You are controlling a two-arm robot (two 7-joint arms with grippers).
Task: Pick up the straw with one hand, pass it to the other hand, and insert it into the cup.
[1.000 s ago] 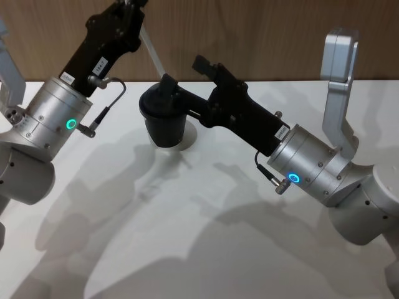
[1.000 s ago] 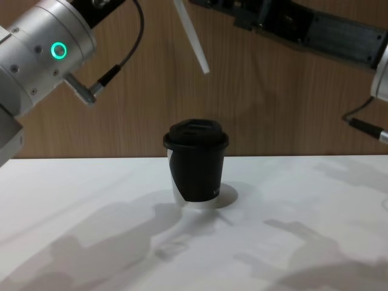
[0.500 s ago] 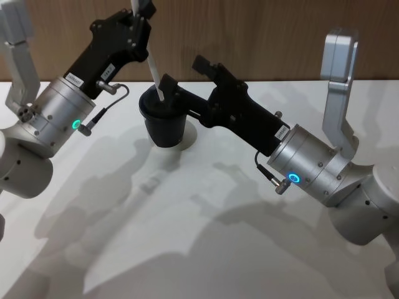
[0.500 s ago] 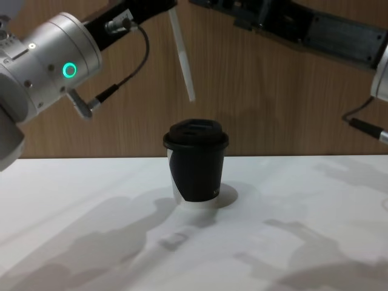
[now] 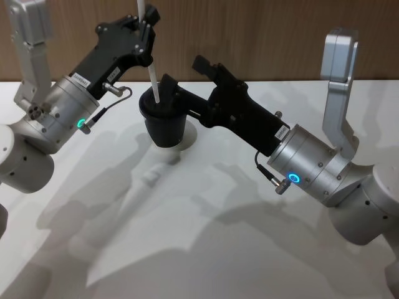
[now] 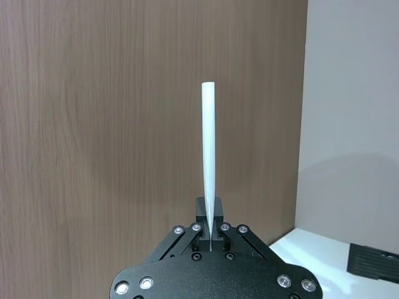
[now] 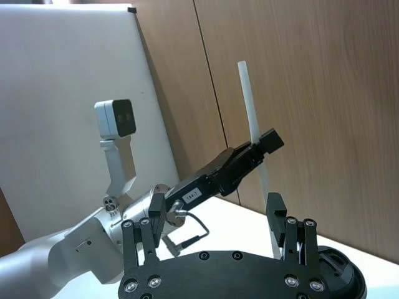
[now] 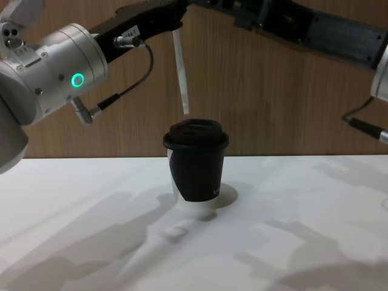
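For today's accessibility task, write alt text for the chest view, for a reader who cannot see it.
The left gripper holds a white straw nearly upright, its lower tip just above the lid of a black cup on a white table. The right arm reaches across the top.

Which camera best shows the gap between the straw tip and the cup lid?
Chest view: the straw, held in the left claw, ends just above the cup lid. Head view overlaps them; left wrist shows the straw without the cup; right wrist hides the tip.
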